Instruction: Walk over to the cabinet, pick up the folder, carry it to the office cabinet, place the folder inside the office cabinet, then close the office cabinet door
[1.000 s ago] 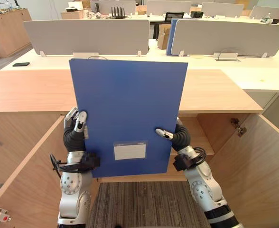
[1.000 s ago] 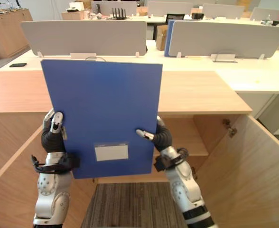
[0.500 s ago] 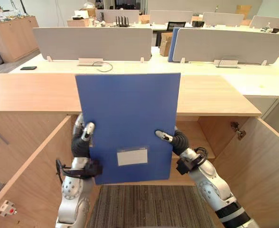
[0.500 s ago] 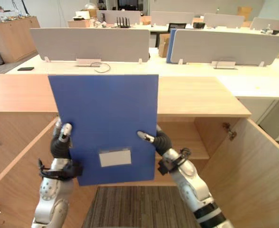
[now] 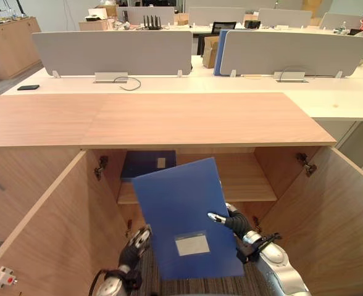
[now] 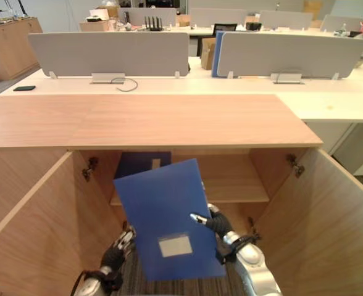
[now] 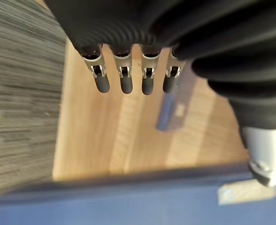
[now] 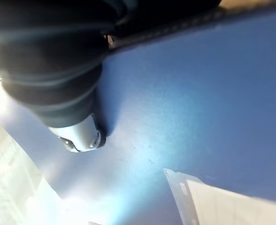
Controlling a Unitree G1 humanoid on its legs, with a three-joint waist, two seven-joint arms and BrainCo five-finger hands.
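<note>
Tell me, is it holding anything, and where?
The blue folder, pinched at its right edge by the right hand; the left hand is open beside it.

The folder (image 5: 184, 216) covers the fingers of your right hand (image 5: 234, 222), but not the thumb on its front face. It also hides the near end of a darker folder (image 5: 146, 164) on the shelf (image 5: 246, 185). The print on its label (image 5: 192, 245) is too small to read. You cannot tell whether your left hand touches the folder's edge.
</note>
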